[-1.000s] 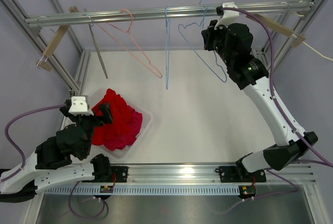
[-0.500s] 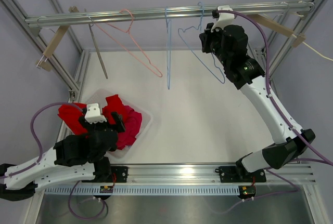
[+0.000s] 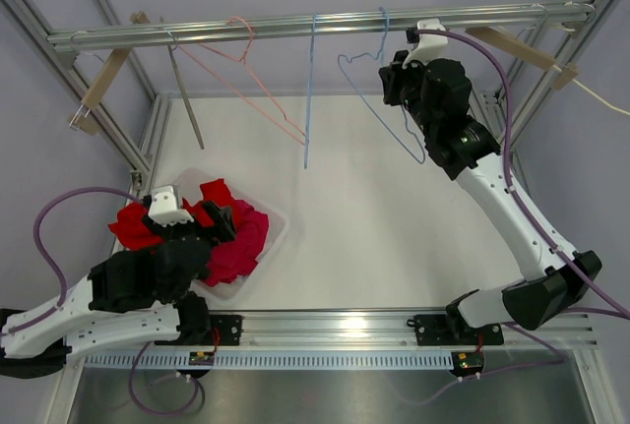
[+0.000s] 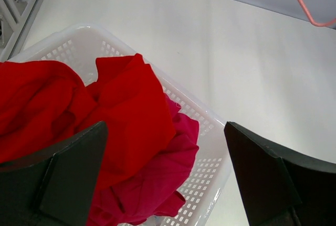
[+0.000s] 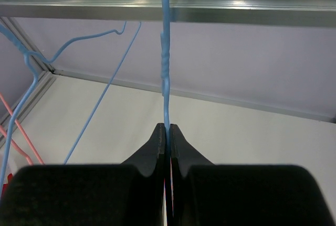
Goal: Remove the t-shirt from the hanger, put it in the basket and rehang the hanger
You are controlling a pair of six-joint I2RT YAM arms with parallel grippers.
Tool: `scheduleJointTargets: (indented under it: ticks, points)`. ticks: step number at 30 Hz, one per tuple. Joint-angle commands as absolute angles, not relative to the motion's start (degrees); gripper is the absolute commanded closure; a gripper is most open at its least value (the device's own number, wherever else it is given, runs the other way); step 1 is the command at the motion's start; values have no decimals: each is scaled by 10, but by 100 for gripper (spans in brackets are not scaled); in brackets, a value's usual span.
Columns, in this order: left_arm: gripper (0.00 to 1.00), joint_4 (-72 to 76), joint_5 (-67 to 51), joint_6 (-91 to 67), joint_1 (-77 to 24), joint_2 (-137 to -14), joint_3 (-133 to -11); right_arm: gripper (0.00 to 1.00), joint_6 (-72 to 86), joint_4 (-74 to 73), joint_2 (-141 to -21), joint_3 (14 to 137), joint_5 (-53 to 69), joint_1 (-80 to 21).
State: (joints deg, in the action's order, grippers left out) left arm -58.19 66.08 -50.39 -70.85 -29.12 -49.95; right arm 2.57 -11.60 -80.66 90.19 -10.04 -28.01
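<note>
Top external view, contents of white tabletop (image 3: 394, 227):

1. Red t-shirt (image 3: 212, 196). Off every hanger. Heaped in the white basket (image 3: 279, 219) at the near left, over a darker pink garment (image 3: 246, 245). One fold spills over the basket's left rim.
2. Left claw (image 4: 164, 127). Fingers spread wide apart, holding nothing, poised just above the heap.
3. Right claw (image 5: 167, 129). Fingers pressed together on the wire neck of the blue hanger (image 5: 165, 63), just below the rail (image 3: 197, 32). No cloth on the hanger.

Handling note (judgement): the shirt appears delivered, so the step in hand is clearing away.
- Raise the left claw straight up, fingers kept apart, so that no fold catches and gets dragged over the rim.
- Check that the hanger's hook sits on the rail and the wire hangs quiet before parting the right claw.
- Back the right claw off along its own axis, so as not to set the neighbouring hangers swinging.
</note>
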Motion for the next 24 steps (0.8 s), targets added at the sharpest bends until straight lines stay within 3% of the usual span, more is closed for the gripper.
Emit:
scheduleJointTargets:
  ticks: [1, 3, 8, 11, 14, 15, 18, 20, 24]
  points:
    - [1, -475, 659, -448, -713, -285, -521, 91, 33, -133, -780, 883, -117, -284]
    - [1, -429, 634, -378, -713, -278, -522, 84, 39, -128, -771, 872, -113, -284]
    - [1, -298, 553, -247, -713, -271, -519, 77, 45, -130, -759, 864, -111, -284]
    - [1, -271, 523, -220, -713, -283, -519, 65, 49, -133, -750, 860, -108, -284]
    - [1, -244, 490, -198, -713, -297, -519, 48, 53, -134, -729, 853, -106, -284]
    - [1, -230, 472, -192, -713, -301, -520, 38, 56, -133, -721, 847, -104, -284]
    - [1, -201, 439, -158, -713, -315, -526, 24, 71, -133, -679, 828, -95, -284]
    - [1, -186, 422, -145, -713, -322, -527, 2, 89, -119, -631, 807, -88, -284]
    - [1, -139, 392, -121, -713, -333, -525, 0, 137, -68, -541, 698, -54, -285]
